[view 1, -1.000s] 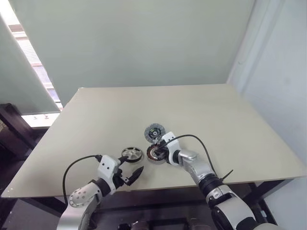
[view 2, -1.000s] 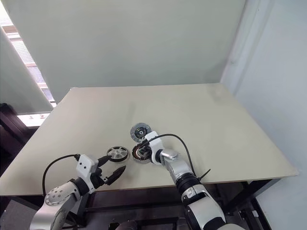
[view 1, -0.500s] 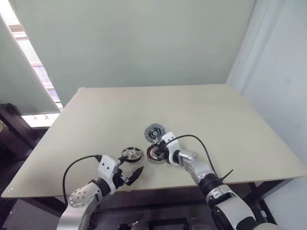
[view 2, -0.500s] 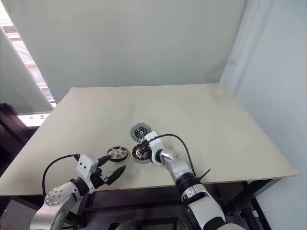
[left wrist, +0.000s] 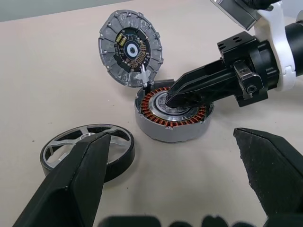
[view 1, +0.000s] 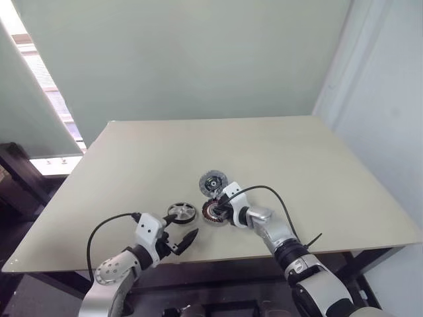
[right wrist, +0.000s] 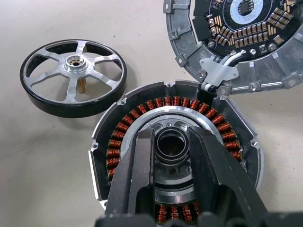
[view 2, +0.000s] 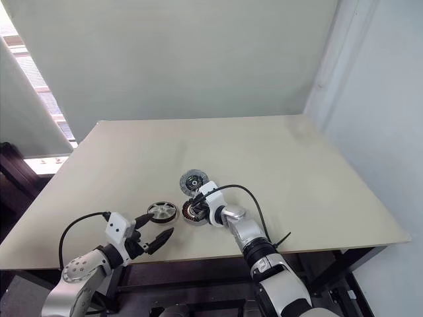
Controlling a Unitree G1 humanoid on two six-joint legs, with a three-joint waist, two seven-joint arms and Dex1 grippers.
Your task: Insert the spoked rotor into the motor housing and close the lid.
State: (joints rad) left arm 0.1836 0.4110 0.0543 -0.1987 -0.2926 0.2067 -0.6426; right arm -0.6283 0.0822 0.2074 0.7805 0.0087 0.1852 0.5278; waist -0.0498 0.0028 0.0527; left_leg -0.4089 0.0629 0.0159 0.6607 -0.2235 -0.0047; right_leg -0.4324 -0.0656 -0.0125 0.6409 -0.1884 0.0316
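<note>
1. Here the motor housing (left wrist: 172, 115) sits on the worktop (view 1: 297, 158), with the lid (left wrist: 130, 47) lying open just behind it.
2. The right end effector (right wrist: 171, 156) pinches the housing's central hub between narrow fingers.
3. The spoked rotor (left wrist: 88, 150) lies beside the housing.
4. The left end effector (view 1: 183, 230) hovers near, spread wide, holding nothing.

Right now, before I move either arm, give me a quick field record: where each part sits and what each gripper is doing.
spoked rotor: flat on table, outside the housing, untouched
motor housing: on table, windings up, empty
lid: open, lying beside the housing, joined by a small tab
right gripper: fingers either side of the housing's centre hub, closed on it
left gripper: open, empty, near the rotor
done so far: rotor not inserted, lid not closed
</note>
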